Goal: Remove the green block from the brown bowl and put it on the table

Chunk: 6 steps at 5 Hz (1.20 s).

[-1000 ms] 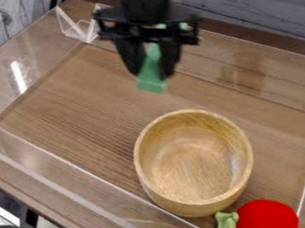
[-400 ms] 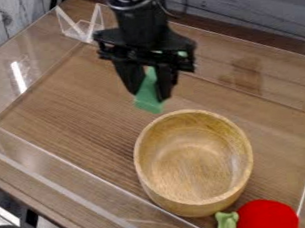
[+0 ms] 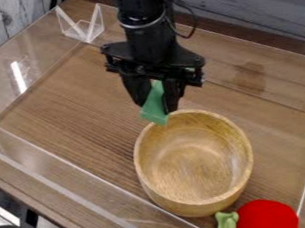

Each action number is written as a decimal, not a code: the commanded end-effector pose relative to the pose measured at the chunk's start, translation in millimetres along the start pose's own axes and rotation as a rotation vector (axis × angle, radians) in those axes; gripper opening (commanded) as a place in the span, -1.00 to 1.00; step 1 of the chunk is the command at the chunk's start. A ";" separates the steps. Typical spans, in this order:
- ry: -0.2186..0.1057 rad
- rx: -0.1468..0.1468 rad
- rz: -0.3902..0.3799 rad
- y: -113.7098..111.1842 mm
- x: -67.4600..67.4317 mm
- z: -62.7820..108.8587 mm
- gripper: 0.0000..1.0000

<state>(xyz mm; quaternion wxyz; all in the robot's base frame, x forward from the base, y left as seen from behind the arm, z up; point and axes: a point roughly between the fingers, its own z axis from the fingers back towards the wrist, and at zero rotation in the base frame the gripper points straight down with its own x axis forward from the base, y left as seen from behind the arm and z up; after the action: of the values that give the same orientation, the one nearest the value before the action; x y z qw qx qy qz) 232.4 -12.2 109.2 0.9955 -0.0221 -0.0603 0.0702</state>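
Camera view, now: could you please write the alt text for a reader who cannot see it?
A black robot pincer holds a small light-green block at the far rim of a round light-brown wooden bowl. A red round toy with a green stem lies beside the bowl.

Bowl rim (image 3: 149,177) and red toy (image 3: 268,217) nearly touch.

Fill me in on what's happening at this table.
A robot arm has the green block in its gripper, just behind the brown bowl near its far rim. No block lies in the bowl, so it appears to be out, but it has not been set down on the table yet. A red round toy with a green stem sits beside the bowl, at the near right.
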 end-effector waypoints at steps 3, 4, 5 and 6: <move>-0.064 0.014 -0.066 -9.2 17.3 36.9 -1.00; -0.068 0.019 -0.087 -16.6 20.1 33.1 -1.00; -0.070 0.025 -0.104 -22.1 23.5 30.1 -1.00; -0.073 0.035 -0.088 -27.6 22.9 36.3 -1.00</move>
<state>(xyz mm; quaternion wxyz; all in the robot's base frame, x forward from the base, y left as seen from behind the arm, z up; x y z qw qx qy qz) 247.3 -34.0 135.8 0.9970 0.0035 -0.0717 0.0286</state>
